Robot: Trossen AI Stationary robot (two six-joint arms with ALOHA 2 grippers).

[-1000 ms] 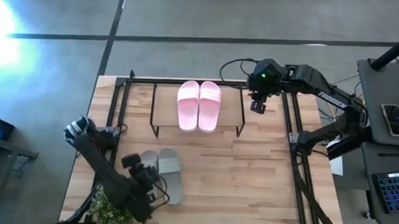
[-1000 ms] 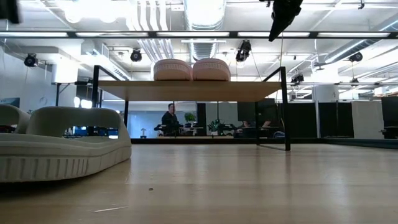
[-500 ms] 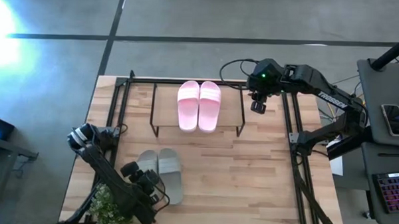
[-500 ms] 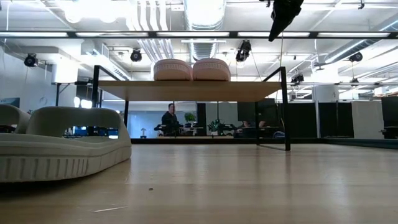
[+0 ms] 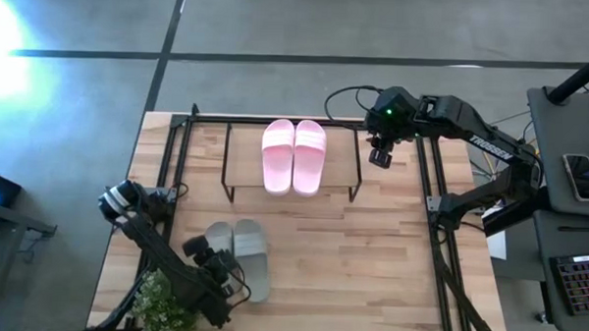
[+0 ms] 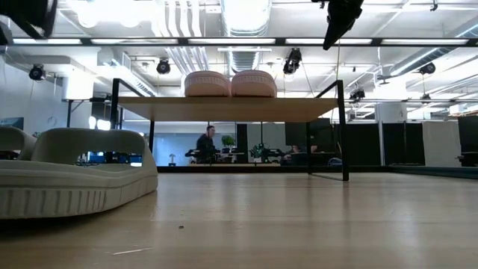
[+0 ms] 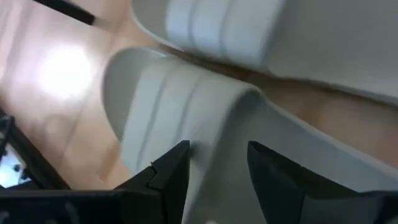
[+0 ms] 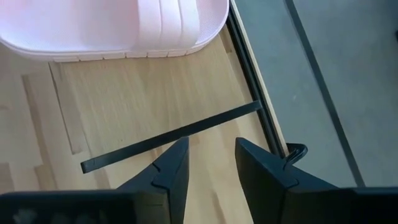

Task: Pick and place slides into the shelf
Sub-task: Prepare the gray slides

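Observation:
The pale pink pair (image 5: 293, 156) lies side by side, soles down, on the shelf's wooden top board (image 5: 244, 156); in the low view the pink pair (image 6: 229, 84) sits on the board (image 6: 224, 109). The grey-green pair (image 5: 249, 252) rests on the table in front of the shelf, near the left side. My left gripper (image 5: 201, 251) hovers open above the left grey-green slide, its fingers (image 7: 177, 165) over the strap (image 7: 186, 106). My right gripper (image 5: 380, 154) waits open, high beside the shelf's far right corner, with a pink slide (image 8: 124, 25) in its wrist view.
A large black tube frame (image 5: 436, 220) runs along the table's left, far and right sides. A small plant (image 5: 157, 308) stands at the near left corner. Bare wood (image 5: 350, 266) lies right of the grey-green pair. A person (image 6: 205, 142) shows far off in the room.
My left arm has come down lower above the grey-green pair. Neither pair of slides has moved.

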